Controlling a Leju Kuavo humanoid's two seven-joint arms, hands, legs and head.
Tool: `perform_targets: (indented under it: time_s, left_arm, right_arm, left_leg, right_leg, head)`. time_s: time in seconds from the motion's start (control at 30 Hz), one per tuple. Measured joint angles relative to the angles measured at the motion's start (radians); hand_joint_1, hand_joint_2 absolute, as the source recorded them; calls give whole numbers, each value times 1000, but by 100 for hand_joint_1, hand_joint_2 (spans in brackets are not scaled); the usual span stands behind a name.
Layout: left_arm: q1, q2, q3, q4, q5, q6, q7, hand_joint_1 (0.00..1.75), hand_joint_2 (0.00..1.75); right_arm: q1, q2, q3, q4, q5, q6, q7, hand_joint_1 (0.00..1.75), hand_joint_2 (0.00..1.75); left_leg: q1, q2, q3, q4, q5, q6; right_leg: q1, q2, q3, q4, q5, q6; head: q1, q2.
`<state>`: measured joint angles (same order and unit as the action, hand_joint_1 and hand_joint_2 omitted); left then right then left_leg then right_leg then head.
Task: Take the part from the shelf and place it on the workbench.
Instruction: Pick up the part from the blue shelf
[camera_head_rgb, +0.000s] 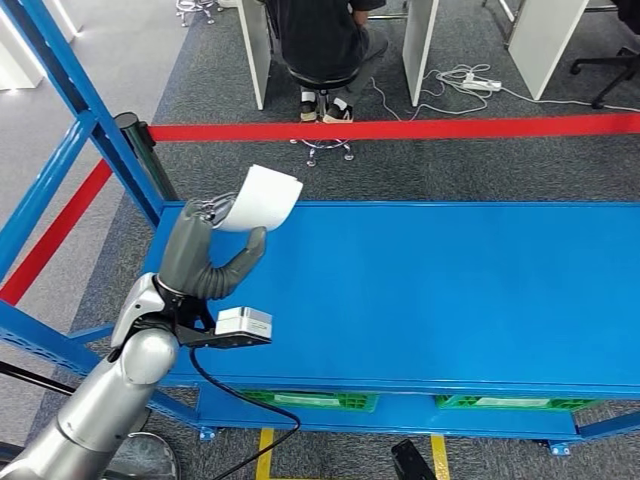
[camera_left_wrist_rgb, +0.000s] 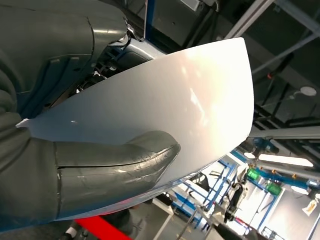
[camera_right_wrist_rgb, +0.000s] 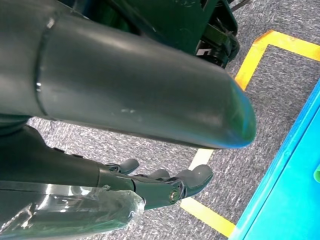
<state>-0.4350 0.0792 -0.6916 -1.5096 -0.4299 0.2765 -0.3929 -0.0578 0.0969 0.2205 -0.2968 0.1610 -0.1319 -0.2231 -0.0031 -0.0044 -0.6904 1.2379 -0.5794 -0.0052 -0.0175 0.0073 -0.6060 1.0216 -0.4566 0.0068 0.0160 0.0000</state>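
The part is a thin, curved white sheet (camera_head_rgb: 262, 198). My left hand (camera_head_rgb: 200, 255) holds it above the far left corner of the blue workbench (camera_head_rgb: 453, 290), thumb under it and fingers behind. Close up in the left wrist view, the white part (camera_left_wrist_rgb: 181, 100) lies across the hand, with the grey thumb (camera_left_wrist_rgb: 120, 165) pressed on its face. My right hand (camera_right_wrist_rgb: 158, 150) hangs beside the bench above the carpet, its thumb and fingers straight and apart, with nothing in it.
Blue shelf uprights (camera_head_rgb: 68, 110) rise at the left. Red tape (camera_head_rgb: 392, 129) runs across the carpet behind the bench, and a seated person (camera_head_rgb: 321, 45) is beyond it. Green crates (camera_head_rgb: 317, 400) sit under the bench. Yellow floor tape (camera_right_wrist_rgb: 260, 55) runs near the right hand.
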Motion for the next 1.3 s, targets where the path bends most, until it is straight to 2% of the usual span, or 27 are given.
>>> perform_targets:
  time_s: [0.03, 0.07, 0.1, 0.17, 0.2, 0.27, 0.37, 0.43, 0.5, 0.53, 0.57, 0.6, 0.67, 0.7, 0.73, 0.77, 0.83, 0.9, 0.93, 1.0, 1.03, 1.07, 1.1, 1.13, 1.2, 1.23, 1.3]
  left_arm:
    - [7, 0, 4, -11, 1, -1, 0, 175, 175]
    - [12, 0, 6, -20, 1, -1, 0, 175, 175]
    - [16, -1, 8, -27, 1, -1, 0, 175, 175]
    - [18, -3, 14, -42, 2, -1, -4, 175, 175]
    - [17, -4, 17, -49, 6, 0, -11, 175, 175]
    - [19, -6, 21, -64, 19, 5, -30, 175, 175]
    - [29, -12, 29, -102, 67, 18, -62, 175, 175]
    - [33, -17, 35, -140, 101, 23, -75, 175, 175]
    - [40, -19, 39, -178, 122, 25, -78, 175, 175]
    - [45, -19, 41, -194, 129, 24, -80, 175, 175]
    - [50, -18, 43, -208, 134, 24, -82, 175, 175]
    - [54, -18, 45, -219, 137, 23, -84, 175, 175]
    - [57, -17, 47, -238, 140, 23, -87, 175, 175]
    - [57, -17, 48, -246, 140, 23, -88, 175, 175]
    - [58, -17, 49, -252, 140, 23, -89, 175, 175]
    - [58, -16, 49, -256, 140, 22, -89, 175, 175]
    - [60, -15, 51, -262, 155, 19, -90, 175, 175]
    - [63, -14, 53, -267, 188, 10, -91, 175, 175]
    - [66, -14, 54, -269, 207, 5, -92, 175, 175]
    - [79, -13, 56, -273, 248, -9, -97, 175, 175]
    - [90, -12, 58, -276, 268, -16, -101, 175, 175]
    - [102, -11, 60, -278, 286, -22, -106, 175, 175]
    - [114, -10, 64, -282, 301, -26, -110, 175, 175]
    - [125, -9, 68, -287, 314, -28, -117, 175, 175]
    - [146, -7, 76, -303, 343, -35, -133, 175, 175]
    - [157, -7, 78, -313, 356, -40, -143, 175, 175]
    - [183, -7, 80, -331, 377, -49, -157, 175, 175]
  right_arm:
    - [1, 0, 0, 0, 0, 0, 0, 0, 0]
    - [1, 0, 0, 0, 0, 0, 0, 0, 0]
    - [1, 0, 0, 0, 0, 0, 0, 0, 0]
    - [0, 0, 0, 0, 0, 0, 0, 0, 0]
    - [0, 0, -1, 0, 0, 0, -1, 0, 0]
    - [-1, 0, -1, 0, -1, 0, -1, 0, 0]
    - [1, 0, -1, 0, -3, -3, -3, 0, 0]
    - [2, 0, -2, 0, -5, -6, -4, 0, 0]
    - [5, 0, -2, 0, -7, -6, -6, 0, 0]
    - [7, 0, -3, 0, -7, -6, -6, 0, 0]
    - [9, 0, -3, 0, -8, -6, -7, 0, 0]
    - [10, 0, -3, 0, -8, -6, -7, 0, 0]
    - [9, 0, -3, 0, -8, -6, -7, 0, 0]
    - [8, 0, -3, 0, -8, -6, -8, 0, 0]
    - [6, 0, -3, 0, -8, -6, -8, 0, 0]
    - [6, 0, -3, 0, -8, -6, -8, 0, 0]
    - [8, 0, -3, 0, -10, -6, -9, 0, 0]
    - [9, 0, -3, 0, -12, -7, -10, 0, 0]
    - [9, 0, -4, 0, -13, -7, -11, 0, 0]
    - [9, 0, -5, 0, -17, -8, -14, 0, 0]
    - [11, 0, -7, 0, -19, -9, -15, 0, 0]
    - [13, 0, -9, 0, -21, -10, -15, 0, 0]
    - [16, 0, -11, 0, -23, -11, -16, 0, 0]
    - [19, 0, -14, 0, -26, -13, -18, 0, 0]
    - [24, 0, -18, 0, -32, -17, -23, 0, 0]
    - [26, 0, -20, 0, -35, -20, -25, 0, 0]
    - [29, 0, -24, 1, -40, -24, -30, 0, 0]
  left_leg:
    - [0, 0, -23, 45, -11, -1]
    - [0, 0, -29, 56, -2, 0]
    - [0, 0, -18, 31, 23, 3]
    - [-1, 0, 40, -87, 92, 13]
    - [-2, 0, 69, -146, 113, 18]
    - [-5, 0, 95, -204, 120, 25]
    - [-3, 0, 98, -218, 121, 33]
    - [2, 1, 102, -226, 126, 42]
    - [0, 1, 102, -226, 125, 46]
    - [-1, 1, 103, -225, 125, 47]
    - [-2, 1, 103, -225, 125, 47]
    - [-3, 1, 103, -225, 125, 47]
    - [-3, 0, 105, -224, 123, 45]
    - [-5, -1, 105, -222, 121, 43]
    - [-7, -1, 103, -220, 120, 38]
    - [-8, -1, 101, -219, 120, 34]
    - [-9, -1, 100, -219, 121, 25]
    - [-7, -1, 94, -201, 103, 14]
    - [-5, 0, 79, -168, 80, 9]
    - [0, 0, 27, -52, 18, -2]
    - [2, 0, 0, 6, -3, -5]
    - [4, 0, -17, 39, -7, -7]
    - [7, 0, -18, 39, 7, -8]
    - [8, 0, -2, 3, 38, -8]
    - [9, 1, 57, -120, 102, -4]
    - [8, 1, 82, -172, 118, 0]
    - [5, 1, 99, -211, 116, 8]
  right_leg:
    - [0, 0, 0, 0, 0, -1]
    - [1, 0, 0, 0, 0, -1]
    - [1, 0, 1, 0, 0, -1]
    - [2, 1, 4, 0, -1, 0]
    - [4, 2, 4, 1, -1, 2]
    - [6, 1, 0, 2, -1, 10]
    - [6, -2, -7, 6, -4, 27]
    - [5, -2, -33, 61, -40, 35]
    - [5, -3, -91, 187, -101, 40]
    - [5, -3, -117, 242, -120, 42]
    - [5, -3, -131, 271, -122, 43]
    - [5, -3, -124, 257, -104, 44]
    - [5, -3, -63, 134, -41, 41]
    - [5, -4, -27, 68, -20, 38]
    - [6, -3, -2, 22, -9, 34]
    - [7, -2, 10, 1, -9, 30]
    - [8, 0, 14, -5, -8, 19]
    - [5, 0, 16, -11, -4, 8]
    - [4, -1, 17, -14, -2, 3]
    - [3, -2, 18, -14, -2, -2]
    - [3, -2, 18, -14, -2, -3]
    - [3, -2, 18, -14, -3, -3]
    - [3, -2, 18, -14, -3, -3]
    - [3, -1, 19, -13, -4, -3]
    - [5, 0, 20, -12, -6, 2]
    - [7, 0, 19, -10, -7, 6]
    - [9, 0, 16, -10, -7, 16]
  head:
    - [0, 0]
    - [0, 0]
    - [0, 0]
    - [0, 0]
    - [0, 0]
    - [1, 0]
    - [2, 0]
    - [6, 0]
    - [10, 0]
    - [10, 0]
    - [10, 0]
    - [10, 0]
    - [10, 0]
    - [10, 0]
    - [9, 0]
    - [9, 0]
    - [8, 0]
    - [6, 0]
    - [4, 0]
    - [0, 0]
    - [0, 0]
    - [0, 0]
    - [0, 0]
    - [0, 0]
    - [0, 0]
    - [0, 0]
    - [1, 0]
